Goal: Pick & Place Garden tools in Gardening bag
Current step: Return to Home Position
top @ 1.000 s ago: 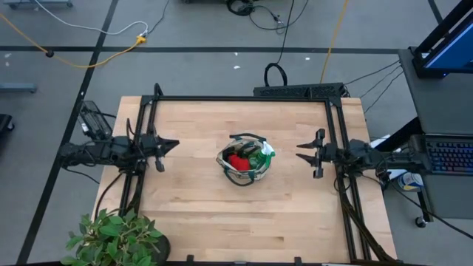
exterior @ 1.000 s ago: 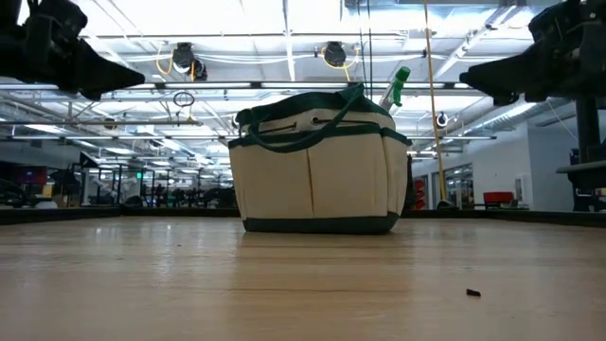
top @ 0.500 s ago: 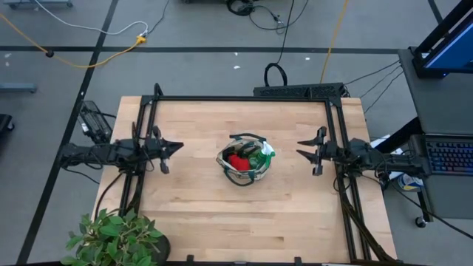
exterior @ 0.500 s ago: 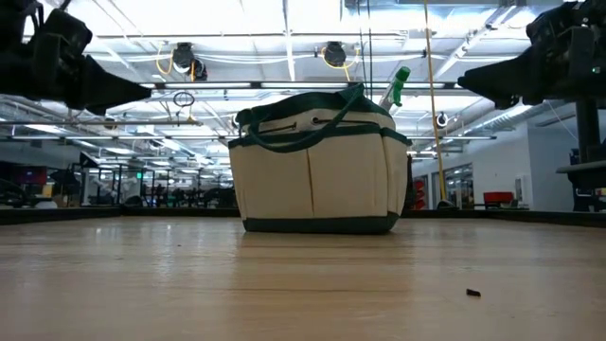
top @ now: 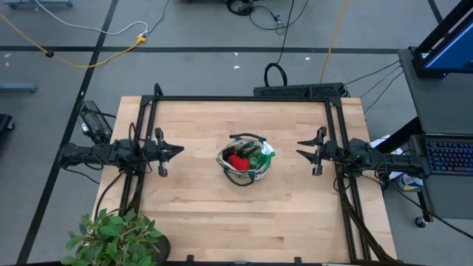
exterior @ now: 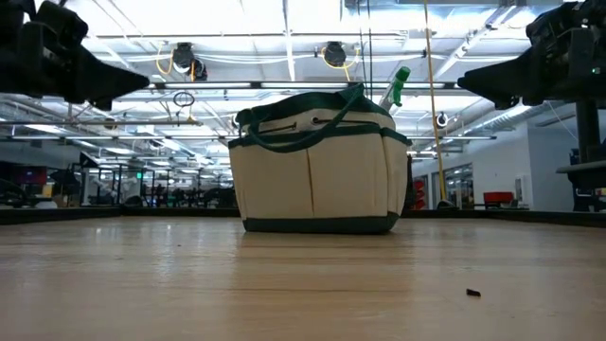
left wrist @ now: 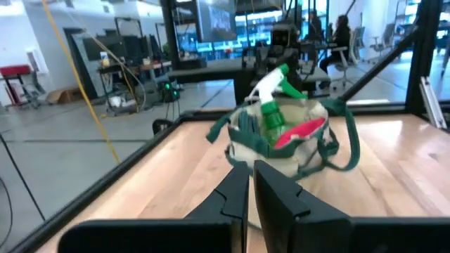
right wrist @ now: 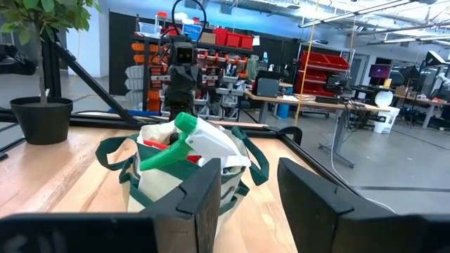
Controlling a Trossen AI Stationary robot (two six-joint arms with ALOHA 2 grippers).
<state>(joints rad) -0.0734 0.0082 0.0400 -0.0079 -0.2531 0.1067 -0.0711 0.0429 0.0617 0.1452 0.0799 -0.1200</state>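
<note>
The gardening bag [top: 245, 159] [exterior: 317, 166], beige with a dark green rim and loop handles, stands upright on its flat bottom at the table's middle. A green spray bottle with a white nozzle [right wrist: 186, 144] [left wrist: 271, 105] and a red glove [top: 237, 161] [left wrist: 302, 131] poke out of its top; other, dark items show inside beside them. My left gripper [top: 177, 150] [left wrist: 251, 169] hovers left of the bag, level and shut, holding nothing. My right gripper [top: 299, 149] [right wrist: 249, 176] hovers right of the bag, open and pointing at it.
A leafy potted plant [top: 111, 236] [right wrist: 42, 70] stands at the table's near left corner. Black frame rails [top: 244, 98] run along the far, left and right edges. Bare wood lies all round the bag. A small dark speck [exterior: 472, 293] lies near the front.
My left gripper has sunk a little and tipped toward level, staying shut. The bag and my right gripper have kept still.
</note>
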